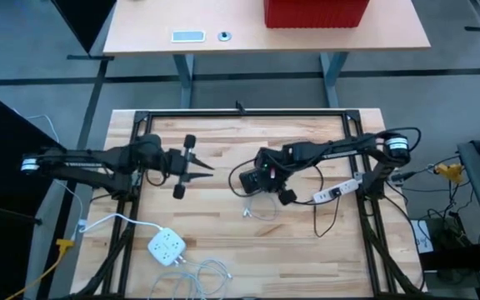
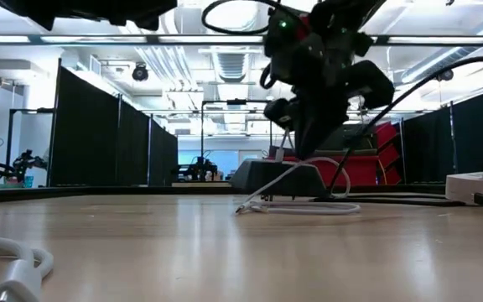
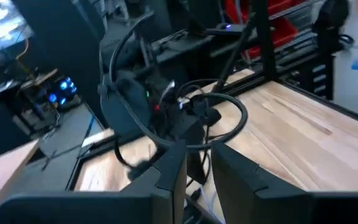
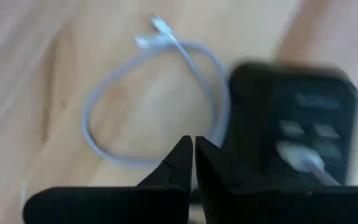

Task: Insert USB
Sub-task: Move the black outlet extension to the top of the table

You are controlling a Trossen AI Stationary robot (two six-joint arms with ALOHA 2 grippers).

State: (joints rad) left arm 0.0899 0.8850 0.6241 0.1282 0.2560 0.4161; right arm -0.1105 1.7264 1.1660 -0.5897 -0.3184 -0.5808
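Observation:
A black USB hub [image 1: 247, 180] lies near the table's middle, and in the right wrist view [image 4: 294, 118] it shows its ports. A white plug [image 4: 302, 159] sits in one port. The plug's white cable [image 4: 148, 99] lies looped on the wood, with its free connector [image 4: 155, 26] at the far end of the loop. My right gripper [image 4: 193, 147] is shut and hangs above the table beside the hub [image 2: 277, 181], over the loop's near part. My left gripper [image 1: 210, 171] hovers to the left of the hub and points at it. Its fingers [image 3: 174, 171] stand a little apart with nothing between them.
A white power strip [image 1: 167, 247] with coiled white cords [image 1: 207, 275] lies at the near left. A white adapter [image 1: 332, 193] with black leads sits by the right frame rail. A black frame [image 1: 240, 112] borders the table, and a desk with a red bin [image 1: 315, 12] stands beyond it.

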